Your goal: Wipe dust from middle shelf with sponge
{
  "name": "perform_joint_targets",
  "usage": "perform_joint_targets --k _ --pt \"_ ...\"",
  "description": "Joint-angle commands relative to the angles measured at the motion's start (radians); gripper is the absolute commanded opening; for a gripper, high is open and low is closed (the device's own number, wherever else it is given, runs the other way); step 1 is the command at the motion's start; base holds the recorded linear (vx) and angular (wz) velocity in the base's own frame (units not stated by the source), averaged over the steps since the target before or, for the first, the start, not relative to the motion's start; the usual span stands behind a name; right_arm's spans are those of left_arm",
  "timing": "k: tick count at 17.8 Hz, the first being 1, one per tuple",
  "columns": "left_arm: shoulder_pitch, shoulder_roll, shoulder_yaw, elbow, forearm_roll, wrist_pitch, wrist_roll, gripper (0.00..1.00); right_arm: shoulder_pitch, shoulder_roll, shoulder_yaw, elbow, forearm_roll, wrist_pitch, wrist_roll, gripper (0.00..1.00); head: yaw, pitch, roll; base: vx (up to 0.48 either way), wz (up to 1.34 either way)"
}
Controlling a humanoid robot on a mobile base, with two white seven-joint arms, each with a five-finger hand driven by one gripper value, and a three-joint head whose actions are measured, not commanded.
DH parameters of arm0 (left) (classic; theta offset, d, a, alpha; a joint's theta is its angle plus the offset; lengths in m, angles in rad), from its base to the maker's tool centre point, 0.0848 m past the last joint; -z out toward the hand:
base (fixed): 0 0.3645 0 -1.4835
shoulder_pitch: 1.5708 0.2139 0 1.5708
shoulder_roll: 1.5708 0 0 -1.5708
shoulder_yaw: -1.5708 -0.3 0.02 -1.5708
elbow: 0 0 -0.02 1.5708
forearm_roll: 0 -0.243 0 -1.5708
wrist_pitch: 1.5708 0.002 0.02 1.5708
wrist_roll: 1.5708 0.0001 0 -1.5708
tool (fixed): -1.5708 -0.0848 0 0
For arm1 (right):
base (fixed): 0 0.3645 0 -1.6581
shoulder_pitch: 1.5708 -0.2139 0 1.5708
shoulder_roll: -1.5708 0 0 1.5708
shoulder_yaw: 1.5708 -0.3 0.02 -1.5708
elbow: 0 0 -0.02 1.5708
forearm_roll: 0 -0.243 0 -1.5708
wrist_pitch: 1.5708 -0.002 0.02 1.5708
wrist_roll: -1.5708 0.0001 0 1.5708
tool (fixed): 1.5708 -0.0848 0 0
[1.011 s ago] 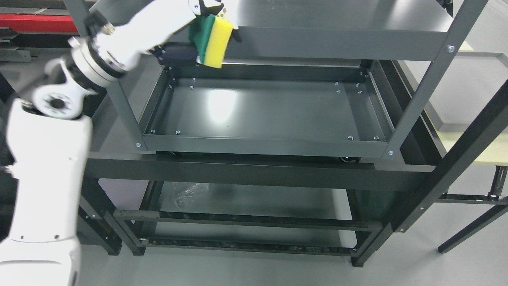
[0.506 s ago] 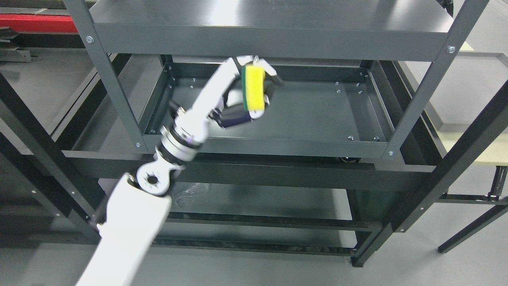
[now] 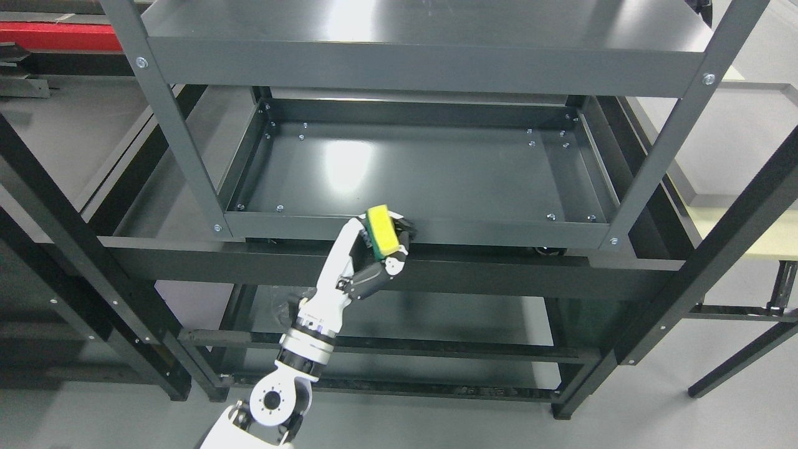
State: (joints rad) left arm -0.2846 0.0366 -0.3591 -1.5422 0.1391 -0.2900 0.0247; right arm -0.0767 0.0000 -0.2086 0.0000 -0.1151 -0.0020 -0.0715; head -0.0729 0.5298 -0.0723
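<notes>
At the shelf (image 3: 411,227) rim, left robot hand (image 3: 374,249) grips sponge (image 3: 381,231)

Smooth grey floor (image 3: 623,430), dark black-framed metal racks (image 3: 56,224) at left, red horizontal beam (image 3: 56,35) upper left, pale cream tabletop on grey frame (image 3: 773,243) at right, overhead light glare.

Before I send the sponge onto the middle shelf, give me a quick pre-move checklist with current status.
1. Sponge gripped in left hand: ok.
2. Middle shelf surface free of objects: ok.
3. Sponge touching the shelf surface: not ok; it sits at the front rim, outside the tray.
4. Hand clear of the upright posts: ok.
5. Dust visible on the shelf: cannot tell.
6. Right hand position: cannot tell, out of view.
</notes>
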Motion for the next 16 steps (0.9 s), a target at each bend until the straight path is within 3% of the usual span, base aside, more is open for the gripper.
perform_joint_targets --k 1,7,13,16 --pt "0.125 -0.019 0.211 -0.234 0.013 0.018 0.049 0.02 -0.002 -0.017 0.0 -0.017 0.0 0.073 -0.001 1.0 0.0 0.0 0.0 0.0 0.0" --pt "0.222 -0.019 0.382 -0.233 0.013 0.005 0.112 0.0 0.0 -0.017 0.0 -0.017 0.0 0.073 -0.001 1.0 0.0 0.0 0.0 0.0 0.0" --pt "0.343 -0.019 0.332 -0.233 0.014 -0.104 0.129 0.0 0.0 -0.017 0.0 -0.017 0.0 0.073 -0.001 1.0 0.0 0.0 0.0 0.0 0.0" --pt "0.349 -0.019 0.351 -0.233 0.016 -0.109 0.144 0.0 0.0 -0.017 0.0 -0.017 0.0 0.073 -0.001 1.0 0.0 0.0 0.0 0.0 0.0"
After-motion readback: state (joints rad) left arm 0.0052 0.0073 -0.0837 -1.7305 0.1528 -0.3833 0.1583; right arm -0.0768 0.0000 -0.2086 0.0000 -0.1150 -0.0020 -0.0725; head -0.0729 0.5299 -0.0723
